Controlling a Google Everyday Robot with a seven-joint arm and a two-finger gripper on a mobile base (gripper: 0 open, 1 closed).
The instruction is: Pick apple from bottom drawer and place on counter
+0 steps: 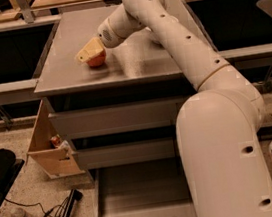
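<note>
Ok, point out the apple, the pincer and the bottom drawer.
apple (98,61), camera view, its red lower half, on the counter (140,64).
pincer (89,53), camera view, cream tip over the apple.
bottom drawer (139,201), camera view, bare grey floor.
</note>
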